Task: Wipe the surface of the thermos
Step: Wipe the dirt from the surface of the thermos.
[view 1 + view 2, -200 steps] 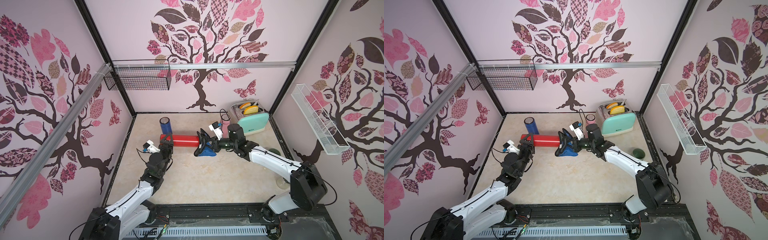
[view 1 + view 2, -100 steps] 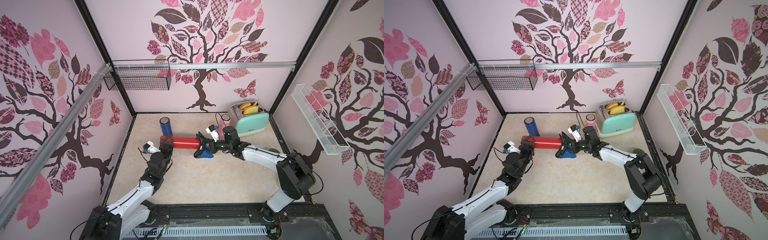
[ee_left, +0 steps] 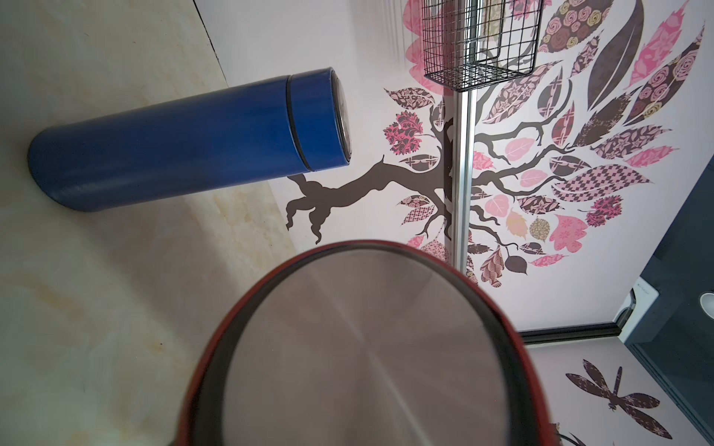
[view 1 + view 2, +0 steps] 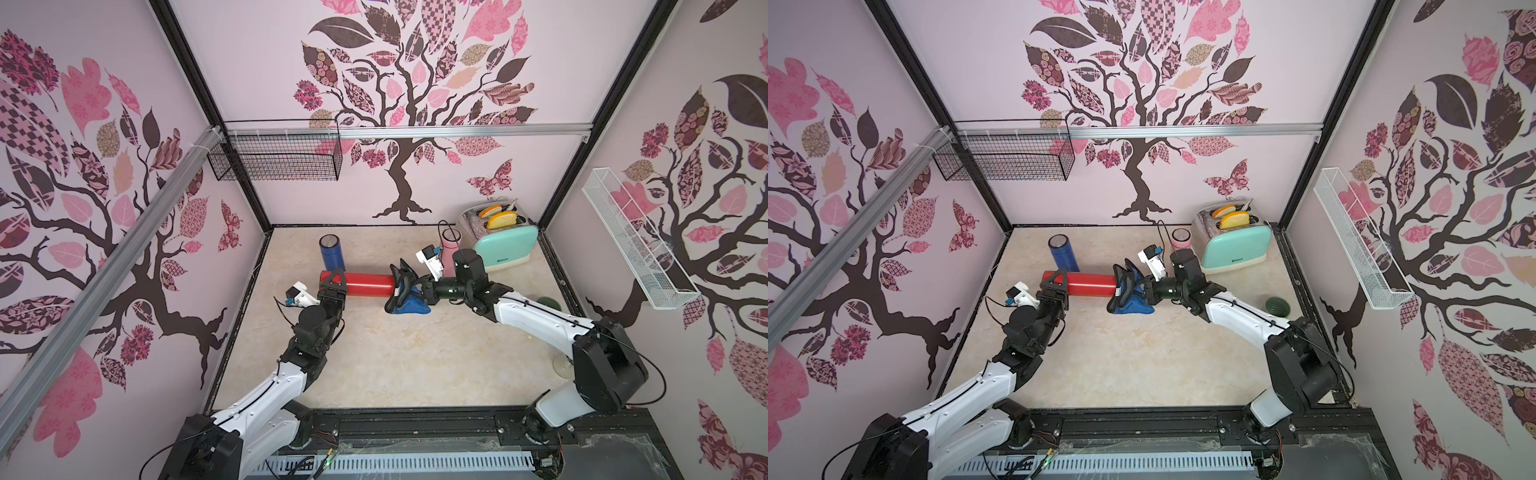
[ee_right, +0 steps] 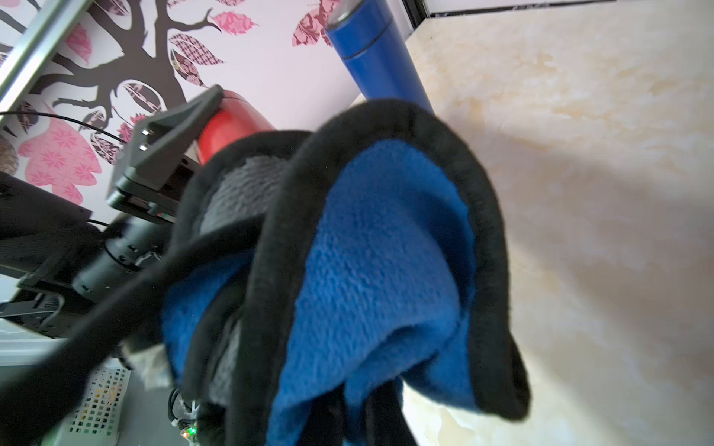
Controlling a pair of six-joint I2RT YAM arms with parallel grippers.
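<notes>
Thermos [image 4: 368, 284], the red one, lies level a little below and left of the middle in both top views. Its left end is clasped by the left pincer [image 4: 333, 283], whose jaws stand fairly wide around the body, and it looks held clear of the table [image 4: 415, 365]. In the left wrist view its steel end face [image 3: 367, 359] fills the lower middle. The right pincer [image 4: 420, 290] is clamped fully down on a blue cloth [image 4: 406, 300] with a black edge, which is bunched over the thermos's right end. Over the last second little has shifted at that end: the cloth has stayed at about the same spot, creeping at most a touch leftward, while the right arm's elbow swung in toward the middle and back out toward the lower right. I judge this a short rubbing stroke at the end, not a pass along the body, so most of the red surface between cloth and left pincer probably remains unwiped. The blue flask [image 4: 331, 252] stands untouched just above.
</notes>
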